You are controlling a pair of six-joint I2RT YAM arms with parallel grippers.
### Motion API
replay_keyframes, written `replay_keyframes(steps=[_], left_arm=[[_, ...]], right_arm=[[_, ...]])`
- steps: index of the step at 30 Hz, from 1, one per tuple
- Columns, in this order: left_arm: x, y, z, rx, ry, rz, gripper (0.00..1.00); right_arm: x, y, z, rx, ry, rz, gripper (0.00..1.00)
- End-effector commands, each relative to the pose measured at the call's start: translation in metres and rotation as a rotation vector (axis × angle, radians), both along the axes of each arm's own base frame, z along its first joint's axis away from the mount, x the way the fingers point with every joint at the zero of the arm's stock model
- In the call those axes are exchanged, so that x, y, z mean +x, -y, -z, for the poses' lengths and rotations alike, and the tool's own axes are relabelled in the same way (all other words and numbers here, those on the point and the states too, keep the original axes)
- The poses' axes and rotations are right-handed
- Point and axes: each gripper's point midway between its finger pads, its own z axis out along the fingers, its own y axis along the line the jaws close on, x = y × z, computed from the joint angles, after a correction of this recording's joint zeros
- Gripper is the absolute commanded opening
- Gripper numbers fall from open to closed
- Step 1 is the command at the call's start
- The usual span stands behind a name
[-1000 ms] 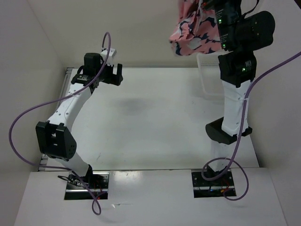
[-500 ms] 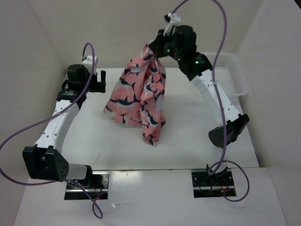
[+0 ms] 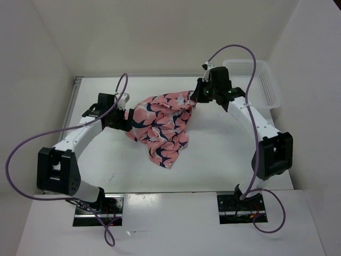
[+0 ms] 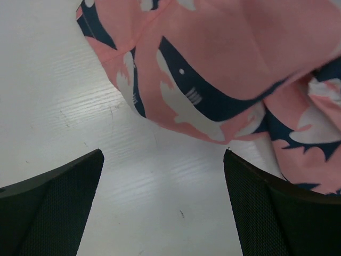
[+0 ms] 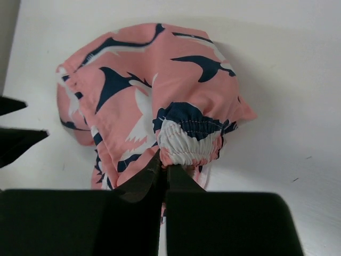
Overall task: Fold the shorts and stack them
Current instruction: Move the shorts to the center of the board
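In the middle of the table [image 3: 224, 160], shorts [image 3: 160, 125] crumpled, right gripper [image 5: 162, 169] grasping their waistband at the far right, left gripper [image 4: 162, 160] released wide, at their left edge.

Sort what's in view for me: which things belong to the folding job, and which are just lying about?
Part of the job:
- the shorts, bunched on the table
- right gripper, shut on their waistband
- left gripper, open beside their edge

Lying about:
- white mesh basket, far right corner, apart from the shorts
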Motion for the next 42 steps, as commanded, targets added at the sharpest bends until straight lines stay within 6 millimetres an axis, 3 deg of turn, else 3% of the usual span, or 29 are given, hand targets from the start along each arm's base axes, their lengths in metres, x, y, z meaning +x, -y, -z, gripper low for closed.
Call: replay_keyframes(steps=[1, 2, 4, 6, 8, 9, 10, 11, 14, 17, 19, 23, 28, 32, 34, 37, 40, 41, 42], left_arm=[[0.033, -0.013, 0.007, 0.060, 0.075, -0.060, 1.00], [0.049, -0.016, 0.000, 0.074, 0.116, -0.080, 1.00], [0.064, -0.014, 0.008, 0.077, 0.097, -0.080, 1.00], [0.094, -0.019, -0.004, 0.049, 0.117, -0.091, 1.00], [0.106, -0.030, -0.009, 0.035, 0.080, -0.109, 1.00], [0.123, -0.027, -0.021, -0.009, 0.088, -0.087, 1.00], [0.126, -0.027, -0.024, -0.034, 0.075, -0.077, 1.00], [0.122, -0.033, -0.022, -0.057, 0.034, -0.080, 1.00], [0.111, -0.014, -0.017, -0.144, -0.082, -0.012, 1.00], [0.100, 0.003, 0.008, -0.255, -0.276, 0.035, 1.00], [0.093, 0.020, 0.011, -0.354, -0.356, 0.081, 1.00], [0.109, 0.032, 0.029, -0.270, -0.299, 0.101, 1.00], [0.130, 0.022, 0.070, -0.206, -0.299, 0.062, 1.00], [0.129, 0.033, 0.087, -0.139, -0.301, 0.071, 1.00], [0.120, 0.039, 0.103, -0.112, -0.332, 0.078, 1.00], [0.112, 0.044, 0.122, -0.108, -0.365, 0.088, 0.92], [0.104, 0.049, 0.134, -0.137, -0.404, 0.103, 0.61], [0.103, 0.052, 0.133, -0.150, -0.406, 0.110, 0.44], [0.106, 0.057, 0.132, -0.180, -0.398, 0.128, 0.35]], right_arm=[[-0.010, -0.006, -0.061, 0.064, 0.207, -0.082, 0.00], [-0.012, 0.000, -0.060, 0.052, 0.208, -0.088, 0.00], [-0.017, 0.009, -0.065, 0.044, 0.221, -0.093, 0.00], [-0.019, 0.021, -0.066, 0.042, 0.224, -0.086, 0.00], [-0.025, 0.032, -0.065, 0.034, 0.223, -0.080, 0.00], [-0.026, 0.037, -0.065, 0.015, 0.238, -0.082, 0.00], [-0.028, 0.041, -0.063, 0.013, 0.237, -0.086, 0.00], [-0.031, 0.040, -0.068, 0.014, 0.256, -0.103, 0.00], [-0.037, 0.040, -0.059, -0.003, 0.247, -0.133, 0.00], [-0.042, 0.040, -0.052, -0.013, 0.241, -0.152, 0.00], [-0.044, 0.039, -0.051, -0.019, 0.237, -0.166, 0.00], [-0.047, 0.039, -0.047, -0.023, 0.224, -0.179, 0.00], [-0.050, 0.040, -0.036, -0.027, 0.184, -0.180, 0.00], [-0.050, 0.041, -0.034, -0.041, 0.181, -0.179, 0.00], [-0.049, 0.041, -0.030, -0.042, 0.172, -0.179, 0.00], [-0.047, 0.044, -0.032, -0.035, 0.176, -0.165, 0.00], [-0.045, 0.048, -0.032, -0.036, 0.176, -0.156, 0.00], [-0.043, 0.047, -0.033, -0.036, 0.176, -0.155, 0.00], [-0.043, 0.047, -0.033, -0.036, 0.176, -0.155, 0.00]])
